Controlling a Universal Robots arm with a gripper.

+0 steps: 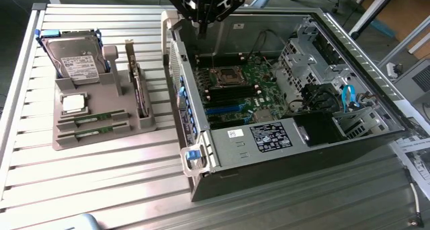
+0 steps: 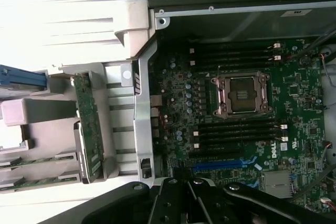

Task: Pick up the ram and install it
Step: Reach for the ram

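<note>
Two ram sticks (image 1: 90,120) (image 1: 92,134) lie flat in the front slots of a grey holder tray (image 1: 100,142), left of the open computer case in the exterior view. The wrist view has them at the tray's edge (image 2: 37,162) (image 2: 38,183). My gripper (image 1: 201,33) hangs above the case's back corner, well away from the ram. Its black fingers (image 2: 189,192) are shut with nothing between them. Below lies the motherboard, with an open processor socket (image 2: 242,94) and black memory slots (image 2: 236,129).
The tray also holds a hard drive (image 1: 77,59), a square silver processor (image 1: 74,103) and an upright green expansion card (image 1: 139,89) (image 2: 88,124). The case's metal wall (image 1: 178,79) stands between tray and motherboard. Cables and drive cages (image 1: 336,104) fill the case's right side.
</note>
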